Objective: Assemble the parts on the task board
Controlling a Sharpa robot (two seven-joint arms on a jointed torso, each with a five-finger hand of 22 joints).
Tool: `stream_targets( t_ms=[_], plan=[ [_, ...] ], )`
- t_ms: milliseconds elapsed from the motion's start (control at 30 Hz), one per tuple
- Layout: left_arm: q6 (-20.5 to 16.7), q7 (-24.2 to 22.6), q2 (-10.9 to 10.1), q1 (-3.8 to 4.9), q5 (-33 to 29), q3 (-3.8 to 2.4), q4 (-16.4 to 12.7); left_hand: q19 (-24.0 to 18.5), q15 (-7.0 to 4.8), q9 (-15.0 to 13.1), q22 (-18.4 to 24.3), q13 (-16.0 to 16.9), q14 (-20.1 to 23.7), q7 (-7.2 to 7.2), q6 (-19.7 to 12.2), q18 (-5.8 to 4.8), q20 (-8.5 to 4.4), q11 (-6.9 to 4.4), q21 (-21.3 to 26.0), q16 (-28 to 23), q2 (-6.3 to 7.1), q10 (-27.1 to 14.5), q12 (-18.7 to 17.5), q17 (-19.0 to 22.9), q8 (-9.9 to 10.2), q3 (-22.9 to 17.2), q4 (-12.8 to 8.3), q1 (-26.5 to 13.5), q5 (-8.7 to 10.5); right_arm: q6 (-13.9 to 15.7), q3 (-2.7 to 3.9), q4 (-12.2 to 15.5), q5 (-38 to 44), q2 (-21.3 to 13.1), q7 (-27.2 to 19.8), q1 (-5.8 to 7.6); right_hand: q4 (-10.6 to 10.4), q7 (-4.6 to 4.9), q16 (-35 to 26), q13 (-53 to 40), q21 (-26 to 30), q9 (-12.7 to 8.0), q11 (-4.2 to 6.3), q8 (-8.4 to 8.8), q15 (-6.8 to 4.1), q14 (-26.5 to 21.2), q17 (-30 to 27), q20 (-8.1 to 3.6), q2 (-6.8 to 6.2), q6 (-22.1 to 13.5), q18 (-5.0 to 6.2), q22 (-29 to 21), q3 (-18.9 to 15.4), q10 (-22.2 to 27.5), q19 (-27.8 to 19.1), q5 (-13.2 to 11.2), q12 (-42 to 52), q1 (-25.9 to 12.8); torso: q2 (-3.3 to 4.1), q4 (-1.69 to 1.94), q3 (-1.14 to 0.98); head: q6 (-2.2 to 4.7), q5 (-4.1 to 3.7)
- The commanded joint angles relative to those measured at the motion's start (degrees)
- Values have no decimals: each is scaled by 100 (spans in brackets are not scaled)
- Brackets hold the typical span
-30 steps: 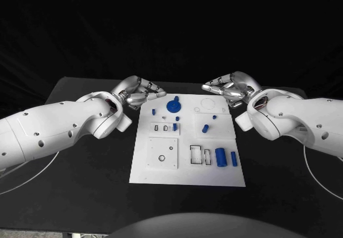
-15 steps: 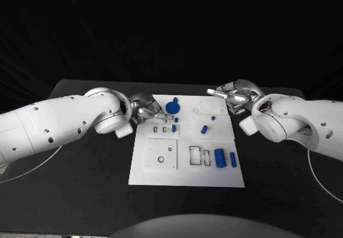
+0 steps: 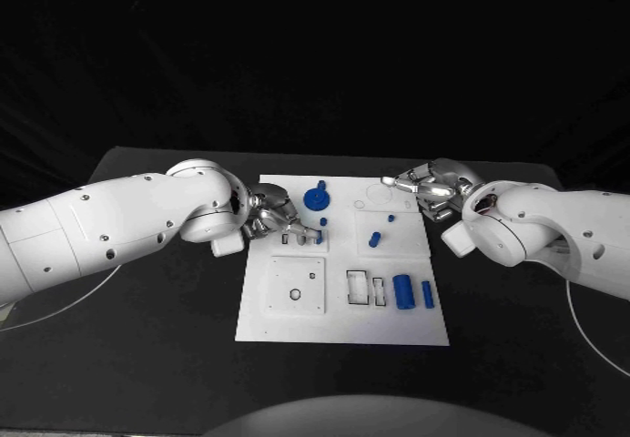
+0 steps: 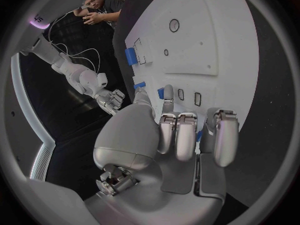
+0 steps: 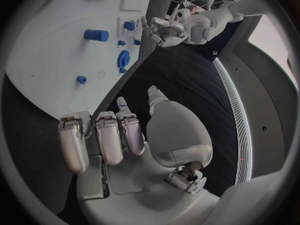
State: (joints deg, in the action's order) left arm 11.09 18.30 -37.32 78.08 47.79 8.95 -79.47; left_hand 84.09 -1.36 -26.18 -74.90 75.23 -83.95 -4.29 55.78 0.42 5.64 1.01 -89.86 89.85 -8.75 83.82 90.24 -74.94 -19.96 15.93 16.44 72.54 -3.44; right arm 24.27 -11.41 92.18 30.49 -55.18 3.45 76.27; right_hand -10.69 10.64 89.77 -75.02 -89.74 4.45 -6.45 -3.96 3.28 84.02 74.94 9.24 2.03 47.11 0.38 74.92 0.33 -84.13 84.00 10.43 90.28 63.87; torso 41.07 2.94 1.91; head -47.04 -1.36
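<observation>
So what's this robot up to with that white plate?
It is fitting small blue parts into a white task board. The left hand reaches over the board's left side, fingers near a small blue peg. The right hand hovers at the far right corner, holding nothing. A blue gear sits between them.

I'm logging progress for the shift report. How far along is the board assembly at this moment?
Early stage. The blue gear looks seated at the task board's far end. The left hand is over the small slots near a small blue peg; the right hand hovers at the far right corner. Still loose: the large blue cylinder and slim one, beside open rectangular slots.
</observation>
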Motion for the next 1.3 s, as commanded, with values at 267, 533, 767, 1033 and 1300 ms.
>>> stream_targets(
  t_ms=[267, 533, 767, 1033, 1300],
  plan=[
    [426, 235, 169, 11, -171, -3, 128, 591, -70, -1303, -1510, 1477, -605, 27, -535, -42, -87, -78, -14, 15, -101, 618, -24, -1506, -944, 360, 11, -62, 79, -216, -10, -36, 198, 11, 246, -41, -31, 34, 23, -1498, -26, 10, -48, -22, 45, 598, 1506, 37, 36, -28, -38, 1508, -36, -587, 600, 18, -28, -29, -6, 0, 6, 0, -20],
    [526, 526, 305, 94, 37, -6, 156, 591, -77, -1495, -1510, 1477, -605, 38, -666, -42, -94, -67, -14, 15, -145, 618, -24, -1506, -1049, 470, 20, -211, 67, -238, -13, -53, 212, 22, 280, -55, -40, 39, 23, -1498, -26, 11, -53, -25, 48, 598, 1506, 43, 32, -32, -38, 1508, -53, -587, 600, 8, -28, -35, -7, 12, -7, -5, -9],
    [464, 901, 461, 251, 610, -9, 177, 591, -61, -1515, -1510, 1477, -605, 7, -811, -42, -87, -41, -14, 15, -111, 618, -24, -1506, -974, 518, 16, -204, 63, -244, -15, -76, 215, 62, 279, -85, -47, 41, 23, -1498, -26, 14, -56, -30, 51, 598, 1506, 46, 36, -28, -38, 1508, -62, -587, 600, 6, -28, -39, -6, 5, -5, 23, 21],
    [570, 1304, 681, 308, 1091, -9, 342, 591, -52, -1542, -1510, 1477, -605, 13, -748, -42, -74, -40, -14, 15, -84, 618, -24, -1506, -967, 559, 24, -299, -13, -246, -15, -93, 216, 97, 269, -114, -55, 43, 23, -1498, -26, 18, -58, -38, 54, 598, 1506, 51, 44, -19, -38, 1508, -71, -587, 600, 7, -28, -41, -10, -10, -10, 36, 14],
    [816, 1691, 898, 315, 1215, -8, 473, 591, -44, -1528, -1510, 1477, -605, 2, -709, -42, -58, -33, -14, 15, 114, 618, -24, -1506, -788, 547, 35, -722, -116, -231, -15, -92, 217, 104, 257, -123, -53, 37, 23, -1498, -26, 24, -56, -52, 56, 598, 1506, 57, 53, -2, -38, 1508, -79, -587, 600, 3, -28, -27, -11, -13, -8, 25, 6]
  ],
)
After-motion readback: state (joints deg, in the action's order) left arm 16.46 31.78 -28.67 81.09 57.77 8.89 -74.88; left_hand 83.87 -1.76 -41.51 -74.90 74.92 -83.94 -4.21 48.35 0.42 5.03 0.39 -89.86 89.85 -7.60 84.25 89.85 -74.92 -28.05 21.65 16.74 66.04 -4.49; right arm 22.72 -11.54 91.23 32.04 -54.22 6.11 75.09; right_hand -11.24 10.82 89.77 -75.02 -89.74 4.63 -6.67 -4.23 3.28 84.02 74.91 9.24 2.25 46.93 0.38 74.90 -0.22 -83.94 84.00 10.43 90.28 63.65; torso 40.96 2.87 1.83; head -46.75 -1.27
